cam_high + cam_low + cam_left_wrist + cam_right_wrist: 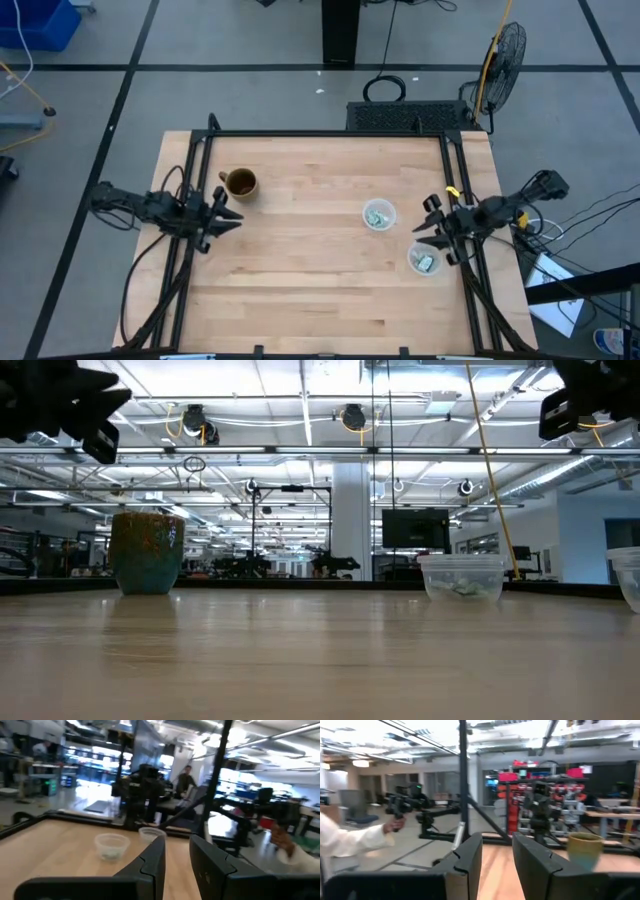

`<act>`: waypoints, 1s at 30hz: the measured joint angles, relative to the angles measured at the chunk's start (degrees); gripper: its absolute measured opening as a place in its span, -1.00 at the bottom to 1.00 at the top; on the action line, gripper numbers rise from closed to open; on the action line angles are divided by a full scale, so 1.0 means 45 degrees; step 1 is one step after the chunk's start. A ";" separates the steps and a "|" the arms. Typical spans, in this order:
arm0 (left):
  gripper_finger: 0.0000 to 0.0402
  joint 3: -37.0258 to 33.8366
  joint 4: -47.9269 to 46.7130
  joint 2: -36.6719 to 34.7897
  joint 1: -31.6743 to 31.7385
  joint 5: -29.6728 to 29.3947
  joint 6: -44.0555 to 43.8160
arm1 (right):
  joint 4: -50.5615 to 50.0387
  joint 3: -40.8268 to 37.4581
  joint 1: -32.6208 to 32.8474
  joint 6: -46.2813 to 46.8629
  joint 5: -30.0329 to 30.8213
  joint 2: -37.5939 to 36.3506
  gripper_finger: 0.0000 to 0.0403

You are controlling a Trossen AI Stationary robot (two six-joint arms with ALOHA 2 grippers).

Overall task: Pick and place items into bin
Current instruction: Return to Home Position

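Note:
Pale green-teal packets lie inside two small clear cups on the table: one (378, 215) at centre right and one (424, 261) nearer the right front. In the low view the first cup (461, 576) shows its packets. No loose packets show on the tabletop. My left gripper (228, 211) hovers open and empty above the table's left side, beside the brown mug (240, 183). My right gripper (424, 216) hovers open and empty at the right, between the two cups. Both sit high above the table in the low view, the left (95, 410) and the right (575, 405).
The mug (148, 552) stands upright at the left. A black frame (330, 134) runs along the table's far edge and sides. A person's white sleeve (350, 842) shows beyond the table's front edge; a fan (505, 50) stands behind the right corner.

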 joint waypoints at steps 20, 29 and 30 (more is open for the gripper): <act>-0.54 -0.0176 -0.1162 0.0002 0.2572 0.0157 0.0188 | -0.1784 -0.0363 -0.3946 -0.0183 0.0006 0.0009 -0.49; -0.54 -0.0498 -0.1052 0.0022 0.2572 0.0196 0.0271 | -0.1225 -0.0903 -0.4099 -0.0199 0.0000 0.0000 -0.49; -0.54 -0.0498 -0.1101 0.0022 0.2572 0.0196 0.0326 | -0.1285 -0.0903 -0.4099 -0.0199 -0.0005 0.0005 -0.49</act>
